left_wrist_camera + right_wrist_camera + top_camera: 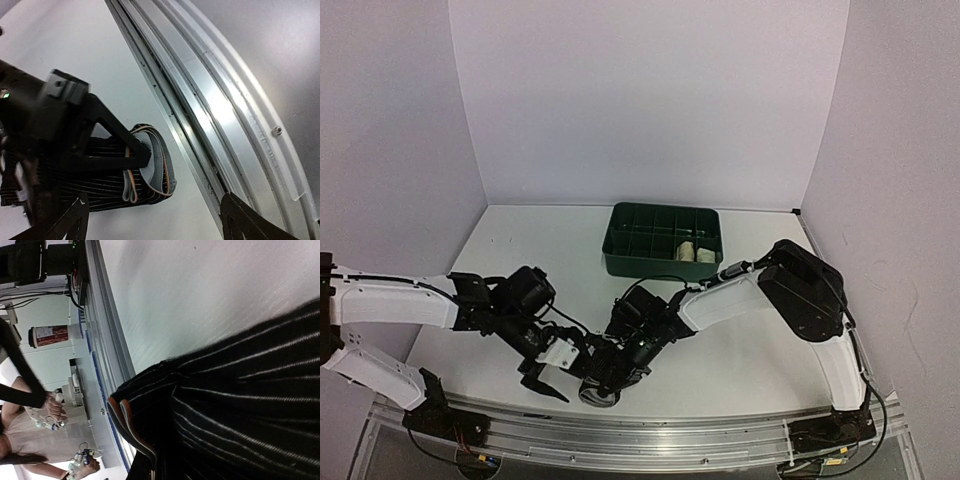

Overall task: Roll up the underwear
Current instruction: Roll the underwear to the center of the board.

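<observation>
The black underwear (pixel 600 392), pinstriped with a grey and orange waistband, is a tight roll at the table's near edge. My right gripper (pixel 616 372) is shut on it, and one of its black fingers (pixel 116 144) presses into the roll's end. In the right wrist view the striped cloth (pixel 240 405) fills the lower right and hides my own fingers. My left gripper (pixel 548 383) stands just left of the roll, open and holding nothing. Its fingertips (pixel 67 222) show at the bottom corners of the left wrist view, with the roll (pixel 112 177) lying ahead of them.
A green compartment tray (pixel 620 243) stands at the back centre with two cream rolls (pixel 696 250) in its right-hand cells. An aluminium rail (pixel 650 430) runs along the table's near edge, close beside the roll. White walls close off the back and both sides.
</observation>
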You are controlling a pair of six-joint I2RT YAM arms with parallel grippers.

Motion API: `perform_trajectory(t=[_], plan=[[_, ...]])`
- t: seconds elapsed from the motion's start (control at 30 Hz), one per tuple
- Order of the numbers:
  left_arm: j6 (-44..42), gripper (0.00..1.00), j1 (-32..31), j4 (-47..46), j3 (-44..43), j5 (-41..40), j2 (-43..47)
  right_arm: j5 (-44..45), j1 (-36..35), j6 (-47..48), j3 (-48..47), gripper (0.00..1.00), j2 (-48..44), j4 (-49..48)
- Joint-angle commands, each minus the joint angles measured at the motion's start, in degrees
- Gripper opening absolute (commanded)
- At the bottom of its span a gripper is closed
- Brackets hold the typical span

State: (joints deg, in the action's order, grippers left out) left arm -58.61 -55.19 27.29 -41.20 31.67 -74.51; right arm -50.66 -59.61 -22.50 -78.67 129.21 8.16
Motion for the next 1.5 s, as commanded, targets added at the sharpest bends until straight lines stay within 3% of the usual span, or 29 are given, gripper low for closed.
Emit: perform_trajectory(t=[0.0, 0.2, 0.3, 0.37, 0.53, 0.7, 0.87, 1.0, 1.1, 1.23, 1.47], plan=[[-0.92, 0.93, -4.92, -11.04, 1.35, -13.83, -5.39, 2.26, 0.94, -5.18, 2.22, 0.0, 7.16, 1.41], [-3.32, 0.95, -6.24, -12.48, 0.05, -18.59, -13.43, 2.32, 1.18, -6.11, 2.58, 0.0, 7.42, -0.09], [-2.69, 0.85, -7.38, -13.01, -1.19, -20.87, -16.85, 2.34, 1.3, -6.16, 2.27, 0.0, 7.58, -0.39], [-1.8, 0.76, -7.49, -12.5, -2.21, -21.29, -18.21, 2.46, 1.38, -6.14, 2.13, 0.0, 7.46, -0.51], [0.12, 0.32, -7.95, -10.95, -4.36, -18.58, -17.05, 2.65, 1.58, -6.21, 2.65, 0.0, 7.27, -0.69], [0.92, 0.0, -8.11, -9.26, -3.61, -18.67, -16.14, 3.13, 1.95, -6.06, 3.74, 0.0, 6.09, -0.69], [4.89, 0.0, -7.67, -5.7, -3.85, -15.57, -15.1, 5.78, 2.26, -5.28, 5.32, 0.01, 3.03, -0.6], [7.46, 0.0, -4.5, 0.9, -5.69, -7.14, -16.66, 9.61, 2.22, -3.63, 6.65, 0.31, -2.34, -0.71], [9.34, 0.0, -1.22, 6.01, -8.02, -1.1, -19.11, 12.6, 2.21, -1.65, 8.11, 0.41, -7.2, -0.98], [10.96, 0.0, 2.56, 11.13, -10.36, 6.85, -22.97, 15.31, 2.22, -0.87, 10.6, 0.46, -13.11, -3.23], [12.9, 0.0, 6.72, 13.7, -11.21, 13.21, -28.53, 24.08, 2.11, -0.88, 21.59, 0.48, -24.2, -11.99]])
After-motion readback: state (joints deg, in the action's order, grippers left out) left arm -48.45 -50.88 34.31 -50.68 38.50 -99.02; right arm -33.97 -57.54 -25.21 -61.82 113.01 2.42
